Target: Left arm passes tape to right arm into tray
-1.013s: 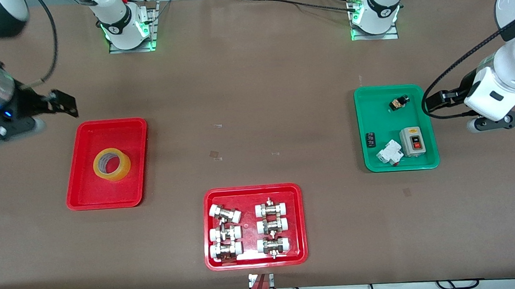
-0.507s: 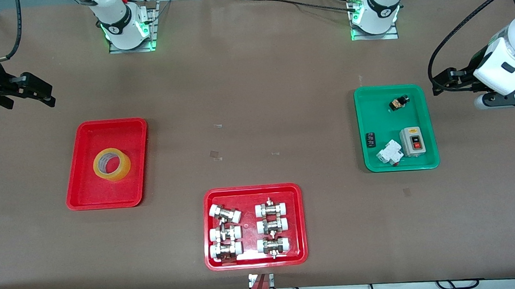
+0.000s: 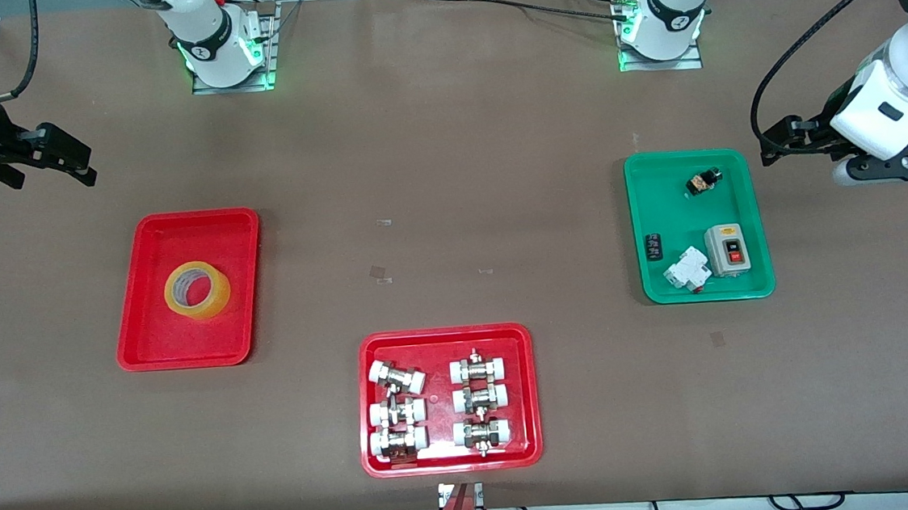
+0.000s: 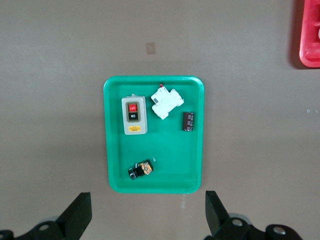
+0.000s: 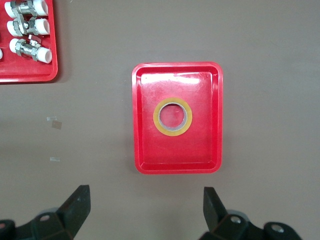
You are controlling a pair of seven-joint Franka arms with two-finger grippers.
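- Front view: the right gripper (image 3: 62,160) is hanging spread wide and empty over bare table at the right arm's end — the tape (image 3: 197,290) is lying flat in the tray (image 3: 145,344), well apart from it and nearer the camera.
- A second red tray (image 3: 364,351) is holding white-capped metal fittings (image 3: 398,409) in two columns.
- A green tray (image 3: 643,191) is carrying a switch box (image 3: 727,250), a white breaker (image 3: 686,270) and two small dark parts.
- The left gripper (image 4: 148,216) is hovering spread apart — holding nothing — beside the green tray.

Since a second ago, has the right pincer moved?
Yes. The right pincer has pulled away from the red tray toward the robots' bases. It hangs open over bare table.
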